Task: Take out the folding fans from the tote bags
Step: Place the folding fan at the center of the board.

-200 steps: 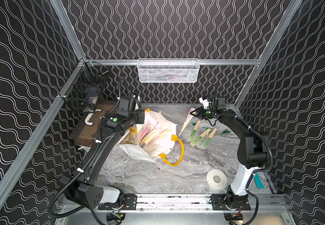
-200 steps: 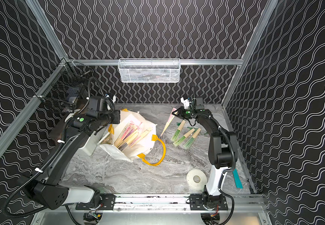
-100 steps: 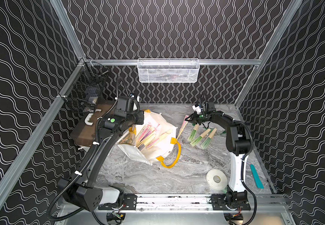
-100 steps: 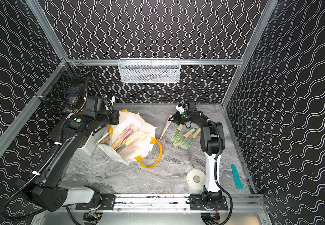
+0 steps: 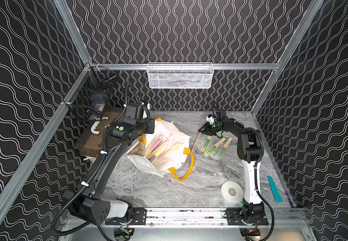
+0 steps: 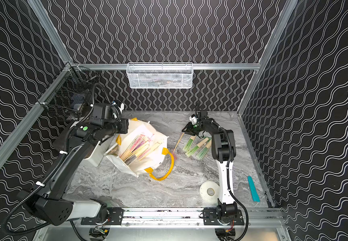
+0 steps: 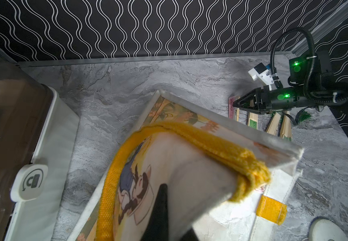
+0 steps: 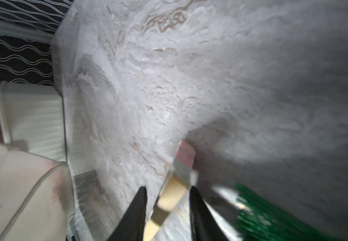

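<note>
The white tote bag (image 5: 177,160) with yellow handles lies tipped on the table, its mouth held up by my left gripper (image 7: 164,187), which is shut on the rim beside a handle (image 7: 221,150). Several folding fans (image 5: 160,146) show inside the bag in both top views. Three green fans (image 5: 214,146) lie on the table to the right of the bag. A slim pink fan (image 5: 196,141) lies between them and the bag. My right gripper (image 8: 166,189) is low over that fan's far end (image 8: 175,187), open, with a gap on each side of the fan.
A brown-lidded white box (image 5: 93,141) stands behind the left arm. A white tape roll (image 5: 231,191) and a flat teal strip (image 5: 274,188) lie at the front right. A white mesh basket (image 5: 179,75) hangs on the back wall, a black wire basket (image 5: 91,100) on the left rail.
My right gripper came down and leftward with the pink fan, then opened; the fan now lies on the table. The left gripper still holds the bag, shifted slightly.
</note>
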### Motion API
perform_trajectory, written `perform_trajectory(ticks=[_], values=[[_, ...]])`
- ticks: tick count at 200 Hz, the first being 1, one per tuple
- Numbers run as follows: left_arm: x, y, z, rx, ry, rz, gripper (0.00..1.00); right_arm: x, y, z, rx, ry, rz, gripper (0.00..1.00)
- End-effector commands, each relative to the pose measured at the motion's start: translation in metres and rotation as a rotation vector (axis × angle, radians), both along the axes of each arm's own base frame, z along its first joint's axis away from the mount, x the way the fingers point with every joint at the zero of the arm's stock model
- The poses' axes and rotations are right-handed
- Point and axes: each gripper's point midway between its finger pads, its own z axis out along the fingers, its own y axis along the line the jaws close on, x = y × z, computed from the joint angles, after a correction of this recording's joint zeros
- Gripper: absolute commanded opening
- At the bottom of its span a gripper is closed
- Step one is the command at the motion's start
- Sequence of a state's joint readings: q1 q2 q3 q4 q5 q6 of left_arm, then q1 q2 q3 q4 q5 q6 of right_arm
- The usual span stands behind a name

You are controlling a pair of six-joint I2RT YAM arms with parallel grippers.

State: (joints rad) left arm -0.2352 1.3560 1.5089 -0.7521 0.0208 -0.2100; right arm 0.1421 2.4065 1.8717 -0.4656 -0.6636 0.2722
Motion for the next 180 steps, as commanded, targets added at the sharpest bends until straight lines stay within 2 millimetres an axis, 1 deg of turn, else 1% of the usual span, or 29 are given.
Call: perform_trajectory(ticks=[1,22,45,65,77,95,107,112,113,118,120,121,127,128,138,151,152,165,180], values=[[0.011,-0.005,0.014,-0.036,-0.067,-0.004,0.0,0.0,-0.008,-0.003,-0.06,-0.002,-0.005,0.43],[0.012,-0.006,0.013,-0.04,-0.067,-0.006,0.0,0.001,-0.008,0.004,-0.068,-0.014,-0.003,0.44],[0.012,-0.007,0.012,-0.044,-0.064,-0.008,0.0,0.001,-0.007,0.019,-0.051,-0.041,0.0,0.49],[0.012,-0.007,0.013,-0.047,-0.068,-0.011,0.0,0.0,-0.013,0.032,-0.083,-0.058,-0.025,0.52],[0.011,-0.007,0.014,-0.047,-0.07,-0.01,0.0,-0.001,-0.018,0.041,-0.112,-0.072,-0.044,0.52],[0.011,-0.008,0.014,-0.05,-0.071,-0.016,0.0,-0.006,-0.025,0.063,-0.141,-0.107,-0.073,0.52],[0.012,-0.009,0.012,-0.056,-0.068,-0.019,0.0,-0.015,-0.024,0.085,-0.142,-0.137,-0.08,0.5],[0.013,-0.01,0.011,-0.059,-0.067,-0.022,0.0,-0.019,-0.022,0.096,-0.136,-0.157,-0.082,0.48],[0.013,-0.01,0.011,-0.059,-0.066,-0.022,0.0,-0.02,-0.022,0.096,-0.136,-0.156,-0.082,0.48],[0.013,-0.011,0.01,-0.063,-0.065,-0.025,0.0,-0.026,-0.019,0.109,-0.126,-0.184,-0.082,0.46],[0.013,-0.012,0.009,-0.063,-0.063,-0.026,0.0,-0.029,-0.017,0.11,-0.124,-0.188,-0.079,0.46],[0.013,-0.012,0.009,-0.064,-0.063,-0.026,0.0,-0.03,-0.016,0.117,-0.121,-0.204,-0.08,0.45],[0.014,-0.012,0.008,-0.067,-0.06,-0.027,0.0,-0.039,-0.01,0.136,-0.111,-0.247,-0.079,0.45],[0.014,-0.013,0.008,-0.067,-0.059,-0.027,0.0,-0.04,-0.009,0.136,-0.111,-0.25,-0.079,0.45],[0.015,-0.013,0.006,-0.072,-0.058,-0.028,0.0,-0.055,0.002,0.164,-0.1,-0.327,-0.078,0.45],[0.017,-0.015,0.005,-0.082,-0.058,-0.029,0.0,-0.077,0.018,0.195,-0.091,-0.42,-0.074,0.48],[0.017,-0.015,0.005,-0.083,-0.059,-0.029,0.0,-0.079,0.019,0.195,-0.092,-0.422,-0.073,0.49],[0.018,-0.016,0.004,-0.092,-0.058,-0.029,0.0,-0.103,0.036,0.221,-0.072,-0.503,-0.059,0.5],[0.02,-0.016,0.002,-0.096,-0.056,-0.026,0.0,-0.13,0.056,0.244,-0.026,-0.561,-0.036,0.5]])
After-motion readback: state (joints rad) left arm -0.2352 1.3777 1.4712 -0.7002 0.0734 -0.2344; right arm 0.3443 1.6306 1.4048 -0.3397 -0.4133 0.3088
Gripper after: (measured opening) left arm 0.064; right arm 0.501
